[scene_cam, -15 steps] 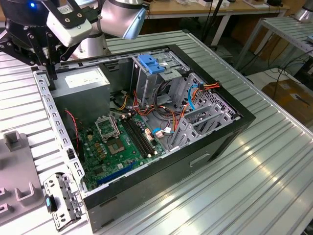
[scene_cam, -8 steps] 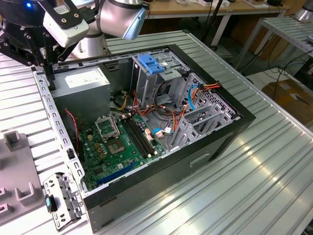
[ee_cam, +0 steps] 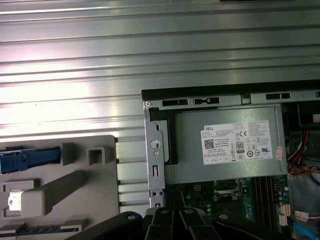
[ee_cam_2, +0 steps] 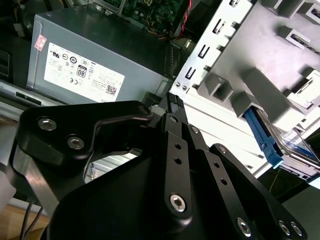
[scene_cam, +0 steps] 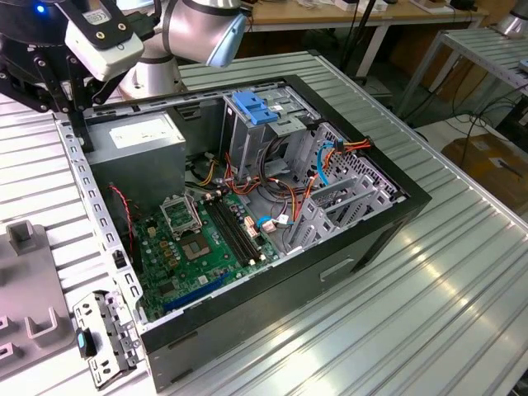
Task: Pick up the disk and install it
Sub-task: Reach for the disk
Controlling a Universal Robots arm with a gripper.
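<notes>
Silver metal framed in blue plastic, the disk point(ee_cam_2: 295, 144) lies in the grey fixture point(ee_cam_2: 270, 55) beside the computer case point(scene_cam: 355, 247). It is likely stiff and shock-sensitive, best gripped by its carrier edges. The pincer point(ee_cam_2: 171, 102) is closed.

Bright from overhead. Glaring in white bands across the ribbed desk point(ee_cam: 75, 107) in the first wrist view. Shadowed deep inside the computer case point(scene_cam: 272, 301) in the exterior view; washed pale on the grey fixture point(ee_cam_2: 280, 55) in the second wrist view.
</notes>
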